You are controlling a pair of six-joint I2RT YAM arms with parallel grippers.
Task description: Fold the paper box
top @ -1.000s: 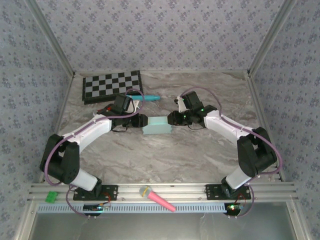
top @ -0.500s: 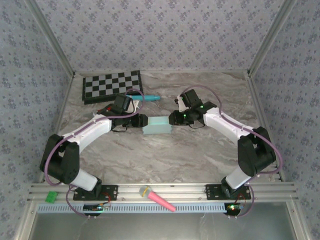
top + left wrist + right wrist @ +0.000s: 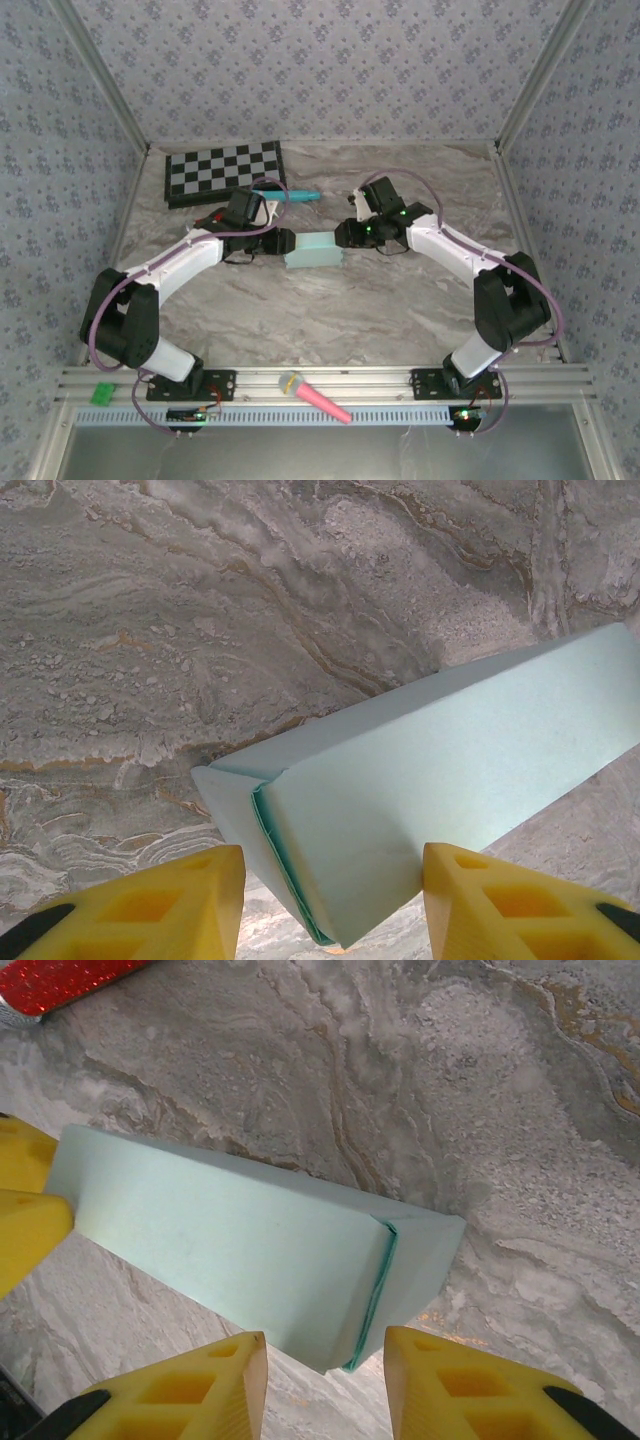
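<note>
The paper box (image 3: 313, 250) is a small pale aqua carton, folded up and lying on the marble table between my two arms. My left gripper (image 3: 283, 243) sits at its left end. In the left wrist view the box end (image 3: 400, 810) lies between the yellow fingers (image 3: 150, 905) of the left gripper (image 3: 333, 858), which is open. My right gripper (image 3: 343, 237) is at the box's right end. In the right wrist view the closed end flap (image 3: 415, 1260) sits ahead of the open right gripper (image 3: 325, 1345), with a gap on both sides.
A checkerboard (image 3: 224, 172) lies at the back left, with a teal marker pen (image 3: 298, 195) beside it. A pink object (image 3: 315, 396) rests on the front rail. A red glittery item (image 3: 60, 982) lies past the box's far end.
The right gripper's jaws have spread a little wider at the box's right end. The box and the left gripper have stayed in place.
</note>
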